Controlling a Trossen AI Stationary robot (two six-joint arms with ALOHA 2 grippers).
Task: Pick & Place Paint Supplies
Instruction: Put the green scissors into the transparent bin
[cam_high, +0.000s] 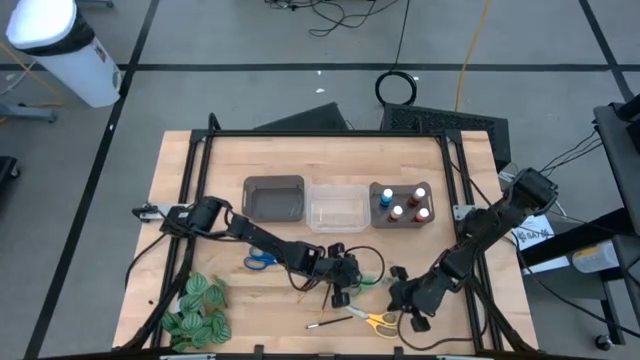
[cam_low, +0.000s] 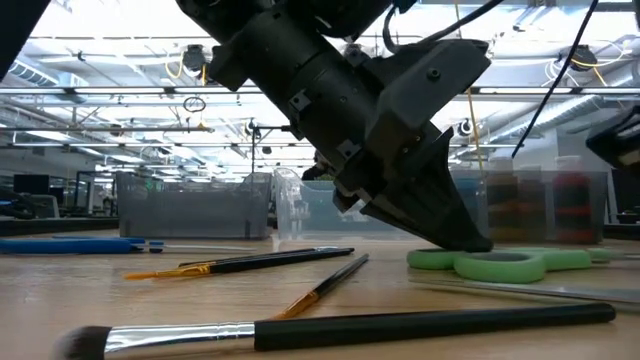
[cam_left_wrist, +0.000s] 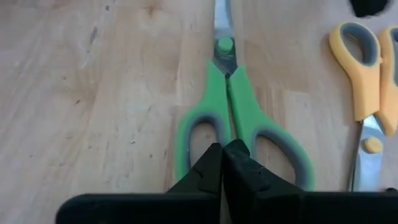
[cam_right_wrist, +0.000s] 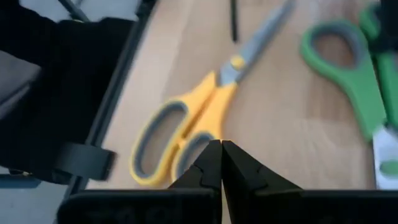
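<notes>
So both arms are down low over the front of the wooden bench (cam_high: 200, 190) right now. The left gripper (cam_left_wrist: 222, 163) sits right at the handles of the green scissors (cam_left_wrist: 239, 118), fingers pressed together with nothing between them; from its wrist view the tips land at the spot where the two handle loops meet, and I can't say for sure if they're touching the plastic or just above it. The right gripper (cam_right_wrist: 221, 163) is closed too and empty, moving over the handle end of the yellow scissors (cam_right_wrist: 186, 130), which lie flat near the front edge, just beside the green pair. The blue scissors (cam_high: 259, 262) are off on the left arm's side, near the green leafy bunch (cam_high: 196, 310) at the front-left corner. A few thin paintbrushes (cam_low: 250, 262) lie loose on the bench in front of the green scissors, plus one fatter brush (cam_low: 330, 328) closest to the low camera. At the back there's a row of three bins: a grey bin (cam_high: 274, 197), a clear bin (cam_high: 337, 205) next to it, and a third bin (cam_high: 378, 192) with the little paint bottles (cam_high: 404, 205) standing upright inside it.
</notes>
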